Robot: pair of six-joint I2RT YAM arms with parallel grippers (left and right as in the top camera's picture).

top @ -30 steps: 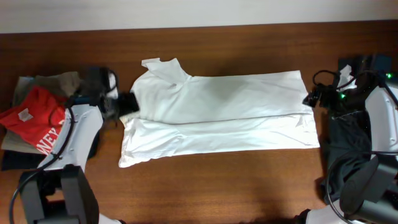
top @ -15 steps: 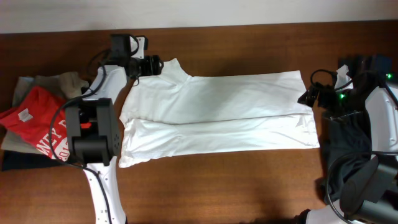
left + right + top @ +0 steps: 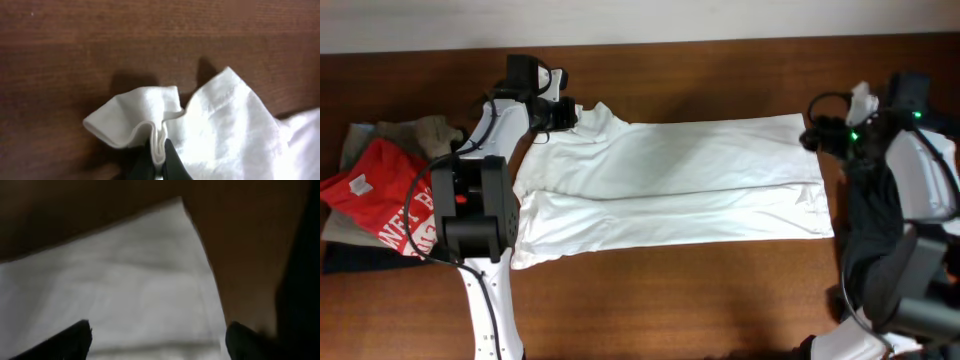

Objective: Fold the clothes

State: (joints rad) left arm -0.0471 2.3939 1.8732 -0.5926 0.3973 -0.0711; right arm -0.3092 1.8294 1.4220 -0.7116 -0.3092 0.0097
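Shirt (image 3: 670,185): white, spread flat along the middle of the bench (image 3: 720,300). It lies lengthwise, collar end to the left and hem end to the right. A long crease runs across it, with the far half lying over the near half.

Left fingers (image 3: 566,112): at the shirt's far left corner, by the collar. In the left wrist view these fingers (image 3: 172,167) are pinched tight on a small upright pleat of the white cloth (image 3: 225,135). The fabric bunches into a loop beside them, on the wood.

Right fingers (image 3: 814,137): at the shirt's far right corner, at the hem edge. In the right wrist view these fingers (image 3: 65,340) stand wide apart with the white cloth (image 3: 125,280) below and between them. They grip nothing. That view is blurred, so contact with the fabric cannot be told.

Pile (image 3: 360,235): folded clothes at the bench's left edge, well apart from the shirt. A red top (image 3: 380,190) with white lettering lies uppermost.

Dark cloth (image 3: 880,230): at the right edge, beside the shirt's hem, partly under the right arm.
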